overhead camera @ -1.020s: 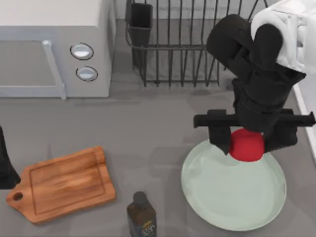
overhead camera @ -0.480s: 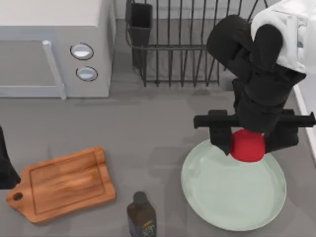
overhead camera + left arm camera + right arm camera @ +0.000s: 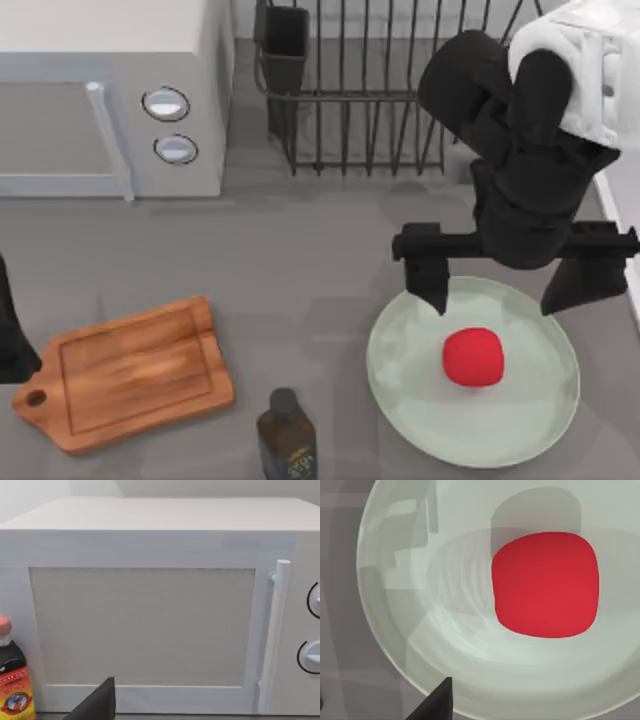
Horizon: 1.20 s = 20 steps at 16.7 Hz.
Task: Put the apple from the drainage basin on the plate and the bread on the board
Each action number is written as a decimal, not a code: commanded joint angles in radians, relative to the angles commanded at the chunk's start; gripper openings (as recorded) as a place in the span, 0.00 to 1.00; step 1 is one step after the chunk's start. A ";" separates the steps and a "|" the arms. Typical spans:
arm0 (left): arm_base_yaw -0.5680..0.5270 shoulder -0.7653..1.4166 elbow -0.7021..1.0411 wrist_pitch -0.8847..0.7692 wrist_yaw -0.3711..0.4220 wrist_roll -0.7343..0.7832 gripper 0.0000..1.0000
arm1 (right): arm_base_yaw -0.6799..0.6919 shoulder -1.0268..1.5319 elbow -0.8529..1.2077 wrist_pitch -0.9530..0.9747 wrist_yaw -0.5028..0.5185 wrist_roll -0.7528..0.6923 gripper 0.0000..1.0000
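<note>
Apple (image 3: 473, 357) lies on plate (image 3: 400, 385), near plate's middle, free of any grip. Right gripper (image 3: 510, 283) hangs above plate's far rim, fingers spread wide, nothing between them. Board (image 3: 128, 372) bare at table's left, dark bottle (image 3: 286, 436) just beside it. Left arm parked at left edge facing microwave (image 3: 150, 605).

I see a kitchen counter: microwave (image 3: 110, 95) at ten o'clock, dish rack (image 3: 370, 85) at twelve, cutting board (image 3: 125, 372) at eight.

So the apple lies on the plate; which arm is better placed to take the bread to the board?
Probably left: the board lies at the table's left, beside the parked left arm. The right gripper hangs open over the apple.
</note>
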 joint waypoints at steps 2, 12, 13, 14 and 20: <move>0.000 0.000 0.000 0.000 0.000 0.000 1.00 | 0.000 0.000 0.000 0.000 0.000 0.000 1.00; 0.000 0.000 0.000 0.000 0.000 0.000 1.00 | -0.059 -0.142 -0.128 0.113 0.000 -0.059 1.00; 0.000 0.000 0.000 0.000 0.000 0.000 1.00 | -0.081 -0.202 -0.179 0.154 0.000 -0.081 1.00; 0.000 0.000 0.000 0.000 0.000 0.000 1.00 | -0.105 -0.271 -0.235 0.201 0.000 -0.106 1.00; 0.000 0.000 0.000 0.000 0.000 0.000 1.00 | -0.288 -0.876 -0.671 0.562 0.000 -0.293 1.00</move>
